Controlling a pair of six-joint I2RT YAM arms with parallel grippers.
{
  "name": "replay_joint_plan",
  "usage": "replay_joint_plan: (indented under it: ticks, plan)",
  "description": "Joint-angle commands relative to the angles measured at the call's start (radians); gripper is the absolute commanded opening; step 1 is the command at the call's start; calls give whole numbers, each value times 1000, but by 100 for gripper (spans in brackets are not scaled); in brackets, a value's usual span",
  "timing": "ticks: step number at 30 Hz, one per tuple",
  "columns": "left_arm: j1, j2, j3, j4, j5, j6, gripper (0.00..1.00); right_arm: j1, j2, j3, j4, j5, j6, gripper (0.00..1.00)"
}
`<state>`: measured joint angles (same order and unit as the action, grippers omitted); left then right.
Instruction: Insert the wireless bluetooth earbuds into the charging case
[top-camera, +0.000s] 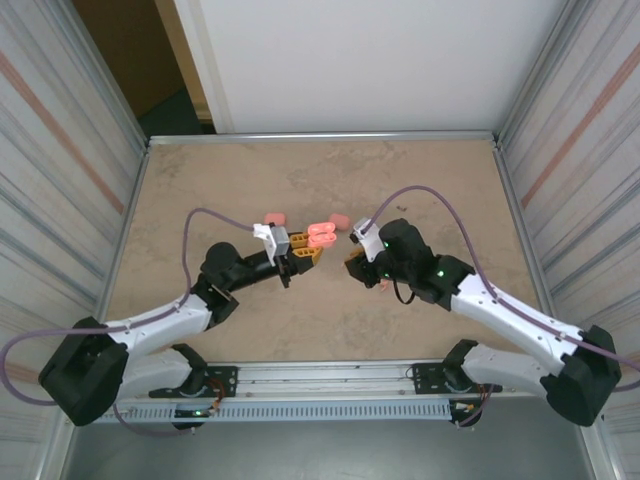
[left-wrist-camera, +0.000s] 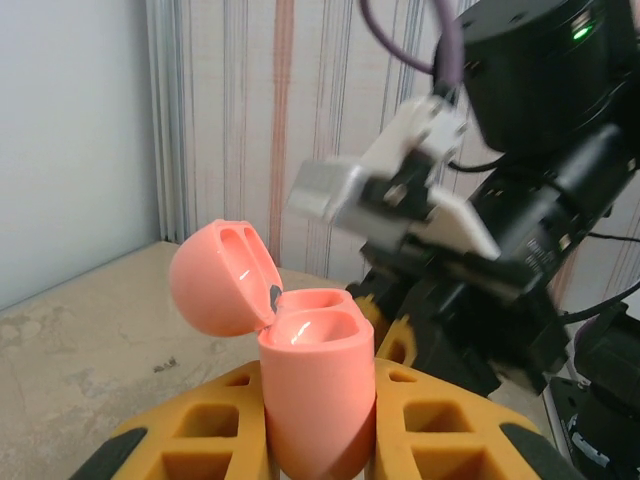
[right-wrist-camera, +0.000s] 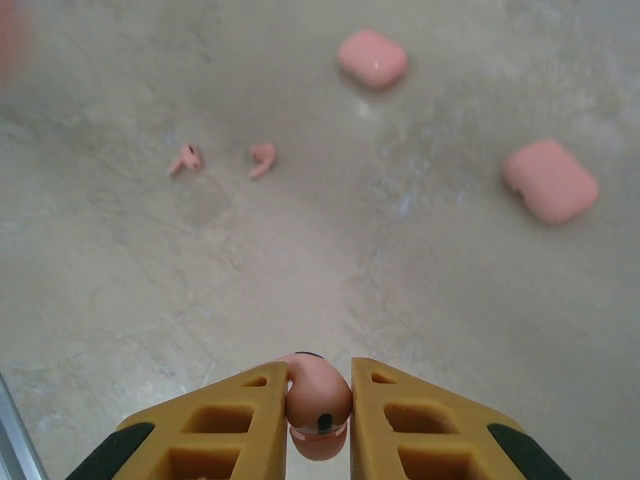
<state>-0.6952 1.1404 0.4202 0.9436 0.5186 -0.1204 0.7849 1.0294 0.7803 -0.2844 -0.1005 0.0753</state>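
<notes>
From the top camera we see the left end effector (top-camera: 308, 252) near the middle of the tabletop (top-camera: 200, 180), clenched on the open charging case (top-camera: 320, 236), whose lid is swung back. The right end effector (top-camera: 356, 267) sits just to the right, apart from that case, and what it carries is too small for us to make out from up here. Farther back lie 1 closed case (top-camera: 275, 218), behind the left wrist, and a 2nd closed case (top-camera: 340, 220), behind the right end effector. In the left wrist view, the open charging case stands upright, squeezed between the yellow fingers (left-wrist-camera: 190, 435) of the left end effector. Its lid (left-wrist-camera: 220, 280) tilts back to the left on the hinge and the 2 wells of its base face up. Beyond it we see the black right arm (left-wrist-camera: 540, 200) close by, with a blurred white block on its wrist. In the right wrist view, the right end effector's yellow fingers (right-wrist-camera: 220, 425) are clamped on 1 earbud (right-wrist-camera: 318, 392), held above the tabletop. Ahead, at upper left, a loose earbud (right-wrist-camera: 185, 158) and a 2nd loose earbud (right-wrist-camera: 262, 158) lie on the tabletop, near each other but not touching. The 2 closed cases lie to the right of them, well apart from each other.
</notes>
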Motion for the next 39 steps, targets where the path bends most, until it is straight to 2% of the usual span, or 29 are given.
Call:
replay_joint_plan:
  ticks: [1,13,25,39]
  plan:
    - [-3,16,22,85,-2,-21,0,7,-73,-21,68,2,-61,19]
    - [-3,63,38,107,15,-28,0,34,-162,39,140,-27,-156,20]
    - [-3,81,45,121,28,-38,0,53,-70,170,166,-58,-240,20]
    - [-3,80,46,119,34,-37,0,63,41,223,180,-59,-282,20]
